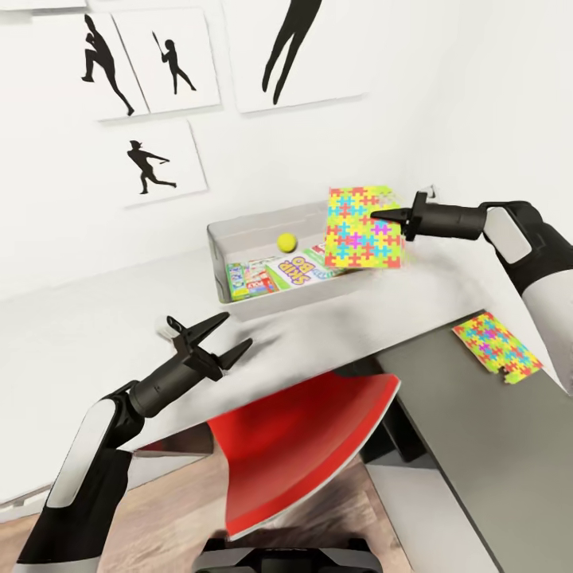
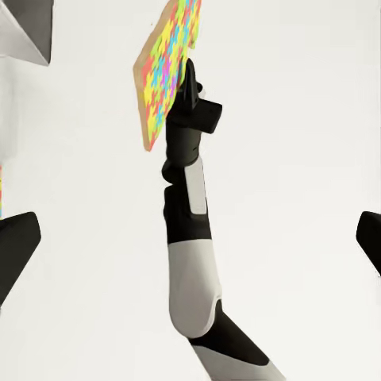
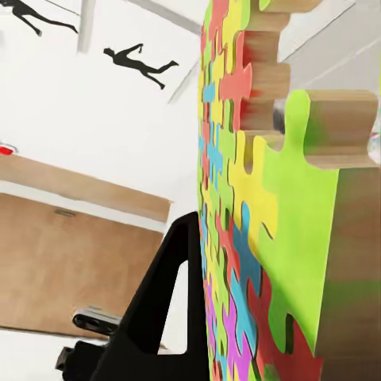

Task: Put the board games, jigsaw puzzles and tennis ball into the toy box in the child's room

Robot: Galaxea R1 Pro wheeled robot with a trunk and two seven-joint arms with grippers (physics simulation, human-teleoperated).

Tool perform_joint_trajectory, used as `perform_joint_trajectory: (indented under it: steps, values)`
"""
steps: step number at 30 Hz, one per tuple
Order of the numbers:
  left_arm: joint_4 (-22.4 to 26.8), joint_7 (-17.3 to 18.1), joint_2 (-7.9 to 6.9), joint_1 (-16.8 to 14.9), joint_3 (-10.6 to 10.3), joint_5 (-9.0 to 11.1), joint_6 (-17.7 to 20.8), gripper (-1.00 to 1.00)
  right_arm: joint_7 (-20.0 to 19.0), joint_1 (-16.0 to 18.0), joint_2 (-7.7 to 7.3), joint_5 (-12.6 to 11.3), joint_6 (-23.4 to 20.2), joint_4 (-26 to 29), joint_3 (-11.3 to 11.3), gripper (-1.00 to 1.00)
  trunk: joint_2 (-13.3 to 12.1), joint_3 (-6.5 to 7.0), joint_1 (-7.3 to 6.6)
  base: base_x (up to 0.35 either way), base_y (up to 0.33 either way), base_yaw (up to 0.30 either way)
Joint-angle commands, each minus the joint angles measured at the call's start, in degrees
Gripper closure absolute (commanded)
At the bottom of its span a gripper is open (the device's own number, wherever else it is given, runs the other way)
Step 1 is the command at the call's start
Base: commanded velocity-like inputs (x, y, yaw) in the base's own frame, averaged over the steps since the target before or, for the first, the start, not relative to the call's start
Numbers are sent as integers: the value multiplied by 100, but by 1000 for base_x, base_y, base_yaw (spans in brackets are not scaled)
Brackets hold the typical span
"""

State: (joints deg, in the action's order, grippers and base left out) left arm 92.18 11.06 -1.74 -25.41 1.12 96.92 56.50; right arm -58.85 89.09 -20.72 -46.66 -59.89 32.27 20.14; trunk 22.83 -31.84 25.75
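A light-grey toy box (image 1: 239,231) stands on the pale table (image 1: 95,326) by the wall. Inside it lie a tennis ball (image 1: 286,241) and flat printed board games (image 1: 282,273). My right gripper (image 1: 377,216) is shut on a multicoloured jigsaw puzzle (image 1: 362,228), holding it upright over the box's right end. The same puzzle (image 3: 254,214) fills the right wrist view edge-on, and the left wrist view shows it (image 2: 163,71) held by the right arm. A second jigsaw puzzle (image 1: 496,344) lies flat on the dark-grey table section. My left gripper (image 1: 209,330) hangs open and holds nothing above the table's front.
A red chair (image 1: 302,446) sits tucked under the table's front edge. Black silhouette baseball pictures (image 1: 151,163) hang on the white wall behind the box. The dark-grey lower section (image 1: 477,446) runs along the right.
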Motion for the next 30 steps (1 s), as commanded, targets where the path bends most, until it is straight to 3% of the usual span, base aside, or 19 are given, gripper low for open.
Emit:
perform_joint_trajectory:
  steps: [1,9,16,22,30]
  values:
    - [-3,51,-1,1,3,-46,19,-100,-13,94,31,16,-11,-61,37,100,9,-8,3,0,0,300]
    - [1,97,-50,143,38,-49,24,-100,221,456,180,50,-11,-227,61,100,9,-8,3,0,0,300]
    - [0,307,-221,293,163,-50,21,-100,363,575,323,59,-11,-278,71,100,9,-8,3,0,0,300]
    - [-3,356,-269,318,218,-50,20,-100,388,573,364,56,-11,-288,82,100,9,-8,3,0,0,300]
    - [-5,345,-406,331,439,-64,15,-100,392,535,363,53,-11,-296,92,100,9,-8,3,0,0,300]
